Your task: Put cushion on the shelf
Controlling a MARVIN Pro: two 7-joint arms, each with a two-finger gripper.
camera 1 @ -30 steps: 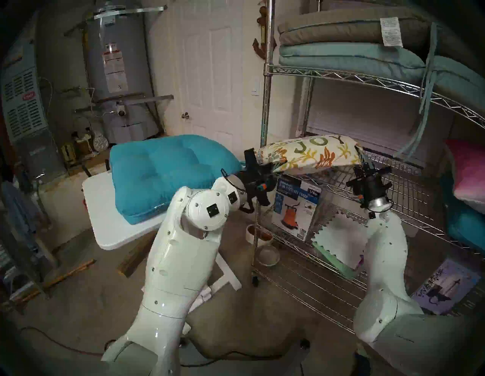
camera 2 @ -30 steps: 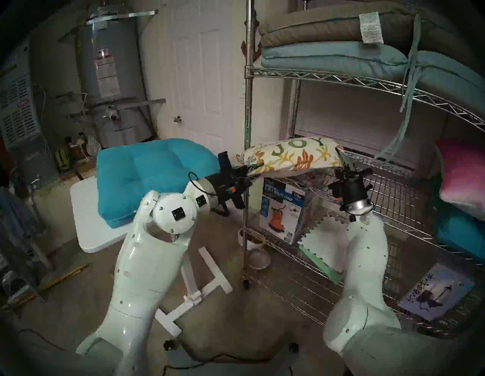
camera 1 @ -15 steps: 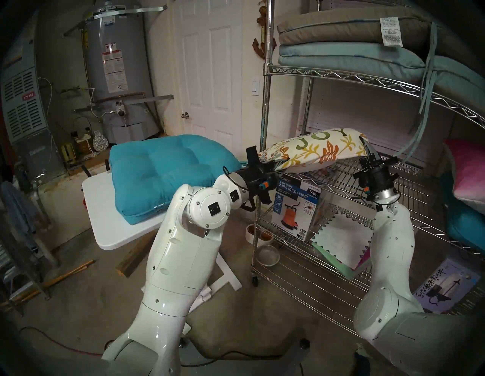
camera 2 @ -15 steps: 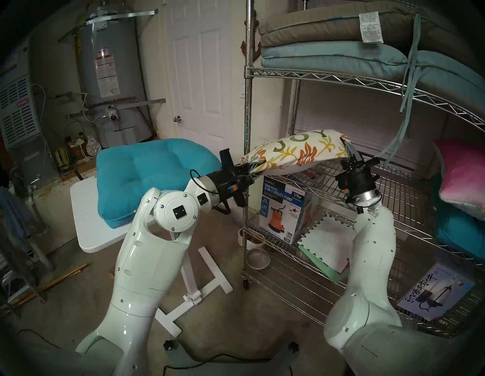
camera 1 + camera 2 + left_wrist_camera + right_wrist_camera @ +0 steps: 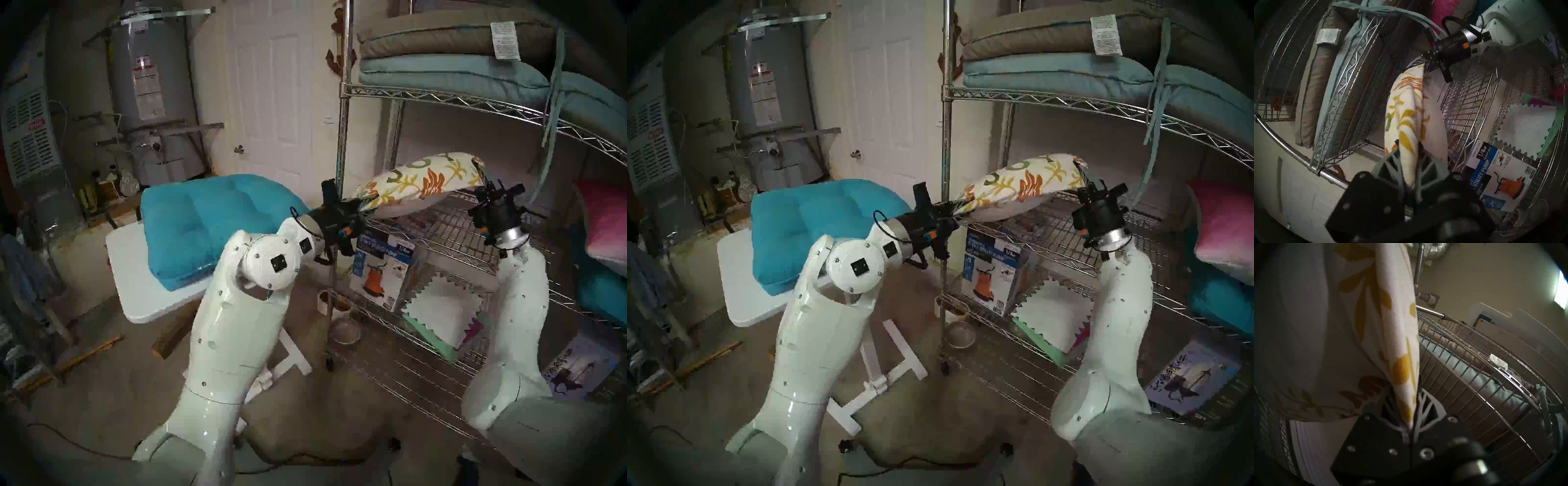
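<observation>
The cream cushion [image 5: 420, 181] with green letters and orange and yellow leaves hangs between my two grippers, tilted up to the right, above the middle tier of the chrome wire shelf [image 5: 451, 234]. My left gripper [image 5: 359, 205] is shut on its left corner, just past the shelf's front post [image 5: 343, 135]. My right gripper [image 5: 483, 181] is shut on its right corner, inside the shelf bay. The cushion also shows in the head right view [image 5: 1024, 185], the left wrist view [image 5: 1407, 110] and the right wrist view [image 5: 1373, 327]. Its underside is clear of the wire tier.
A teal tufted seat cushion [image 5: 210, 217] lies on a small white table [image 5: 135, 281] at the left. Grey and pale blue pads [image 5: 458, 57] fill the upper tier. A pink pillow [image 5: 607, 220] sits right. A pump box [image 5: 383, 268] stands on the lower tier.
Both arms have lifted the cushion. The right end has risen more, so the cushion tilts more steeply.
</observation>
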